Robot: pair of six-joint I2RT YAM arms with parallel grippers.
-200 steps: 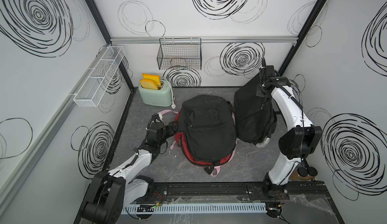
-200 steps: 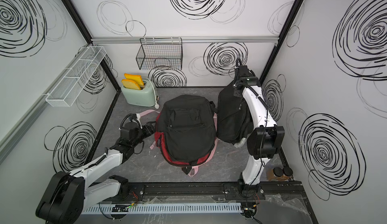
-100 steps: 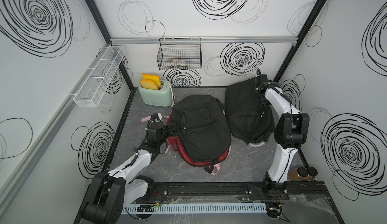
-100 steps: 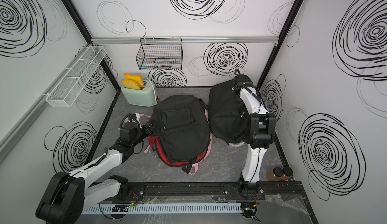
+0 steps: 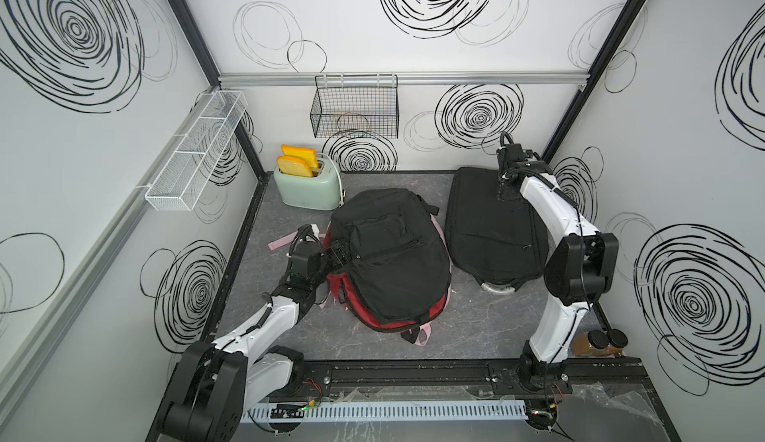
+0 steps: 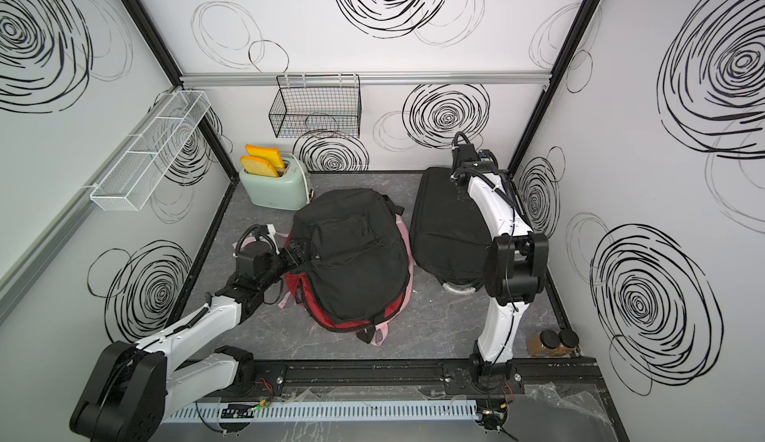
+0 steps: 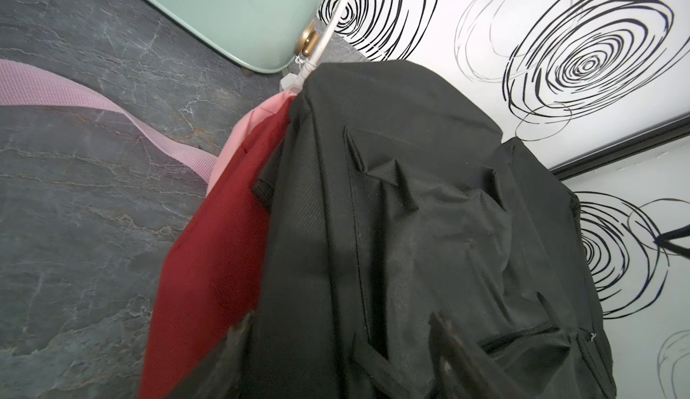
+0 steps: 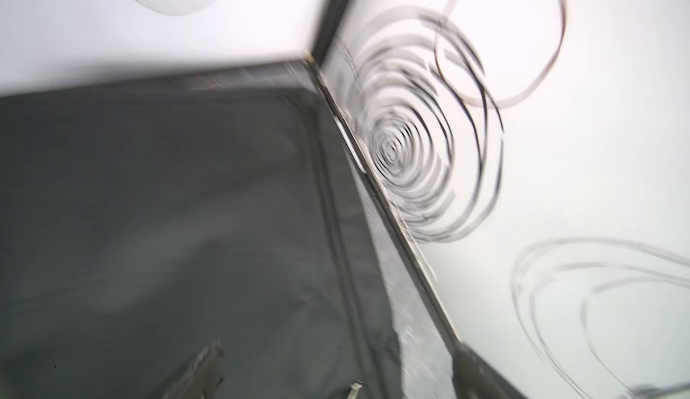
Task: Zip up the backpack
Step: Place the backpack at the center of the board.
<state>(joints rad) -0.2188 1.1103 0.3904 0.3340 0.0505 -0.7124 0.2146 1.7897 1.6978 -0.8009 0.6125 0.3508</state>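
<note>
A: Start with the backpack: lies mid-table, black shell over red, with red gaping along the near-left edge. Probably unzipped there; no slider to be made out.

B: Just beside it, toward the right wall, a flat black bag. Same colour, so easy to go for the wrong one.

A: Next, the left gripper: jaws apart, astride the backpack's left flank, with cloth bulging between. Pinching or merely resting there? Cannot tell.

B: As for the right gripper: spread wide, holding nothing, hanging over the flat bag's far corner. So no brace on the backpack.

A: Hence the risk: tug cloth instead of a slider and drag the whole backpack across what looks a smooth top, maybe into the toaster. Could also snag the pink strap lying by the left arm.

B: Now the room. White walls scrawled with black swirls; dark grey marbled tabletop; white mesh shelf on the left wall, black wire basket on the back one; two dark-lidded jars tucked in the near right corner.
</note>
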